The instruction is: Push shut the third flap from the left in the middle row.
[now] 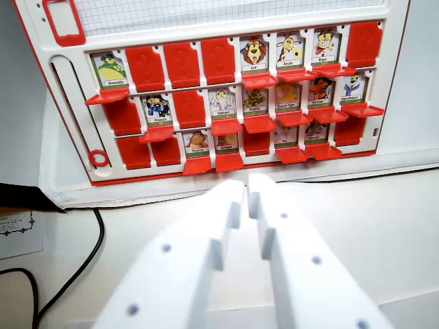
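A: Wrist view: gripper (247,188) hangs over the white table (384,226), jaws nearly together on nothing, well short of the game board (226,89).

B: Target?

A: Middle row; counting closed positions, the third is already shut (188,108). The elephant flap (223,110) stands open beside it.

B: Risk?

A: Miscount; wide fingertips could clip neighbouring flaps.

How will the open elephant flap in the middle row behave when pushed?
The elephant flap looks like thin, stiff plastic, so it will probably pivot at its hinge rather than bend. It seems light; the board might slide on the smooth table.
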`<state>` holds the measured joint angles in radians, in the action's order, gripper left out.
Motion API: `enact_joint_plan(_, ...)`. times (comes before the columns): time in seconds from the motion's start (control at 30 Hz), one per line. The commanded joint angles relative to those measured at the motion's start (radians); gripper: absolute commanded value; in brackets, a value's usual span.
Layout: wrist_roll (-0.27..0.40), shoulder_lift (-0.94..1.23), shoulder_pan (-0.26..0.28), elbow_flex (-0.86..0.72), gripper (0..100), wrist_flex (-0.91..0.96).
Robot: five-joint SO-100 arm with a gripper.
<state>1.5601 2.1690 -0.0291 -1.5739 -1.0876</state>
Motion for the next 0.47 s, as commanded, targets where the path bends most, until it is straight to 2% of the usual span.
enact_joint_plan(0.0,-0.008,0.057,0.005,0.083,0,0.002)
enact_joint_plan(0.43,-0.011,0.058,0.005,0.074,0,0.002)
